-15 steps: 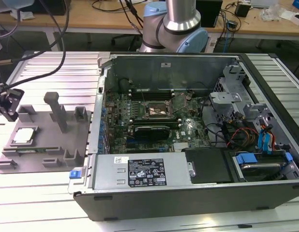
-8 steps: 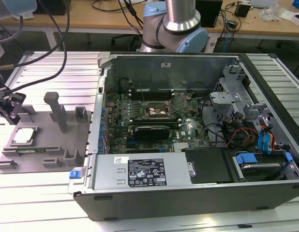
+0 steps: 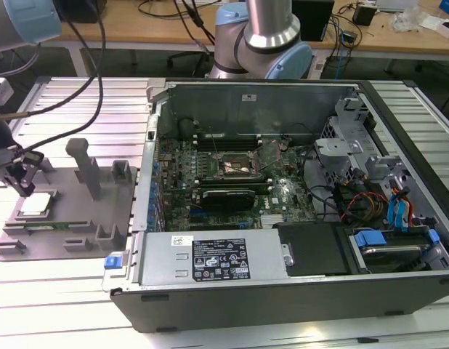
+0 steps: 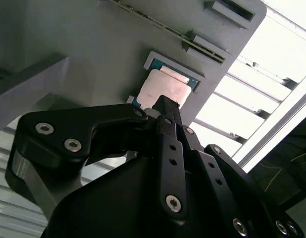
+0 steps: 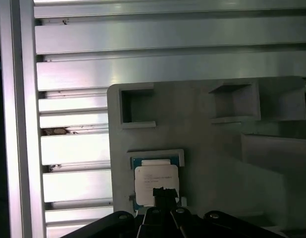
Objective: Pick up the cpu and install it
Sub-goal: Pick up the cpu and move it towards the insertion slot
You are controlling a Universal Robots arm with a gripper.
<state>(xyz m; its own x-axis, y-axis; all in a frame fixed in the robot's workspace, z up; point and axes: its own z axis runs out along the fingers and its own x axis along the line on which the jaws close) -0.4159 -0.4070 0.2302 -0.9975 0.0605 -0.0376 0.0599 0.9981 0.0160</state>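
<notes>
The cpu (image 3: 35, 204), a pale silver square chip, lies flat in a recess of the grey holder plate (image 3: 79, 225) at the exterior view's left. Both wrist views show the cpu (image 4: 163, 88) (image 5: 154, 179) still seated in its blue-rimmed pocket. My gripper (image 3: 21, 182) hangs just above it, at the chip's far edge. The black fingers (image 4: 165, 124) are pressed together, and the gripper (image 5: 163, 192) is shut with nothing between them. The motherboard socket (image 3: 235, 166) sits open inside the computer case, far from the gripper.
The open computer case (image 3: 282, 291) takes up the middle and the exterior view's right, with drive cages and cables inside. Grey posts (image 3: 85, 166) rise from the holder plate close to the gripper. Ribbed aluminium table (image 5: 74, 148) surrounds the plate.
</notes>
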